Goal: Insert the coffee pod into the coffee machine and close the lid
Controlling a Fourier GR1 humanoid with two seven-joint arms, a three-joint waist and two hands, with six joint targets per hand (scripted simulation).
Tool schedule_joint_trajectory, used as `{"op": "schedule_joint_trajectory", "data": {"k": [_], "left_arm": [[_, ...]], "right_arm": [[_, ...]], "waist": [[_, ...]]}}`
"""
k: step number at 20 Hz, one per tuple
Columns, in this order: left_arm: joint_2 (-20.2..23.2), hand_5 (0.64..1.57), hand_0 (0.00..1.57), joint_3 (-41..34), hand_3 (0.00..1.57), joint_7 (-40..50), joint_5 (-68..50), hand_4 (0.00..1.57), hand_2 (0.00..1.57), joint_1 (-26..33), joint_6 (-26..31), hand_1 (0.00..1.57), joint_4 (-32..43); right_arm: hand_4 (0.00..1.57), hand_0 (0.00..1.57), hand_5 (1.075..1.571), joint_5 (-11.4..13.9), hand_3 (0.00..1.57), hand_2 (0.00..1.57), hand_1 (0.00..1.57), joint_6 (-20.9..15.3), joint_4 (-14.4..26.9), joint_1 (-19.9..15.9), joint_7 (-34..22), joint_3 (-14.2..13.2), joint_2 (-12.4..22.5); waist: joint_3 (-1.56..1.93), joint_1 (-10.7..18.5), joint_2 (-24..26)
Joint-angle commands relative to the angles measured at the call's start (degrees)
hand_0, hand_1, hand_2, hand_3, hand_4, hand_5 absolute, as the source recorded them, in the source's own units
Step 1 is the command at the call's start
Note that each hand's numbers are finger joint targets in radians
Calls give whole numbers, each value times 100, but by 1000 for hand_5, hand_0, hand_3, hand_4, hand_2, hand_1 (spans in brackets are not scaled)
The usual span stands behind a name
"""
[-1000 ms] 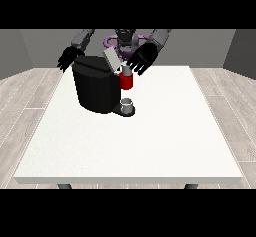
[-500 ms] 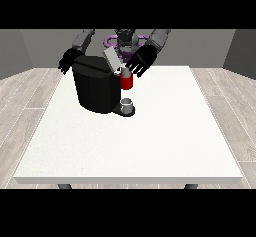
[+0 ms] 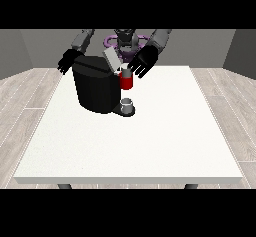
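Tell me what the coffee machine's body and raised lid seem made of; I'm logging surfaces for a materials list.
The coffee machine body looks like matte black plastic: dark, even, almost no shine. Its raised lid looks like a light grey panel, plastic or brushed metal; the look leaves that open.

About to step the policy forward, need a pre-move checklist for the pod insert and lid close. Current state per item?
1. Lid raised on the coffee machine: ok, it stands tilted up.
2. Pod in the machine: cannot tell from the red part at the machine's front.
3. Robot hand at the view's right near the lid: ok, fingers spread.
4. Robot hand at the view's left out of the way: ok, behind the machine.
5. Cup under the spout: ok.
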State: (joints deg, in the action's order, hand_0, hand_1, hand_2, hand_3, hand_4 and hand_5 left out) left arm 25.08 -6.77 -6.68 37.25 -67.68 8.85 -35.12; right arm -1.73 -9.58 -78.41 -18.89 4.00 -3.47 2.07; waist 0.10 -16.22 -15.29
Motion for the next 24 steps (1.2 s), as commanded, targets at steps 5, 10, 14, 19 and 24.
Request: {"op": "schedule_joint_trajectory", "data": {"k": [5, 10, 14, 19, 24], "left_arm": [[266, 1571, 1152, -14, 1020, -191, 100, 450, 1178, -66, 104, 1152, 45], [-164, 1571, 1056, 181, 937, 114, 238, 393, 1108, -112, 46, 1056, -85], [-12, 1571, 1050, 79, 962, -66, 265, 364, 1119, 34, -119, 1050, 24], [192, 1571, 912, 139, 865, -453, 324, 363, 1022, 129, 75, 912, 27], [296, 1571, 0, 381, 0, -660, 596, 0, 0, 299, 170, 0, 73]], "right_arm": [[408, 0, 1571, -117, 0, 0, 0, 110, -56, -26, 186, -60, 31], [477, 0, 1571, -78, 0, 0, 0, -14, 299, -83, 223, -142, -5], [459, 0, 1571, -60, 0, 0, 0, 99, 79, 81, 275, 26, -42], [413, 0, 1571, -65, 0, 0, 0, -92, 119, 43, 174, -97, -43], [360, 0, 1571, -31, 0, 0, 0, -96, -68, -63, -143, -119, 137]], "waist": [[-8, -94, -165], [-6, 112, 12], [-8, -27, -59], [-9, 108, -118], [-10, 95, -22]]}}
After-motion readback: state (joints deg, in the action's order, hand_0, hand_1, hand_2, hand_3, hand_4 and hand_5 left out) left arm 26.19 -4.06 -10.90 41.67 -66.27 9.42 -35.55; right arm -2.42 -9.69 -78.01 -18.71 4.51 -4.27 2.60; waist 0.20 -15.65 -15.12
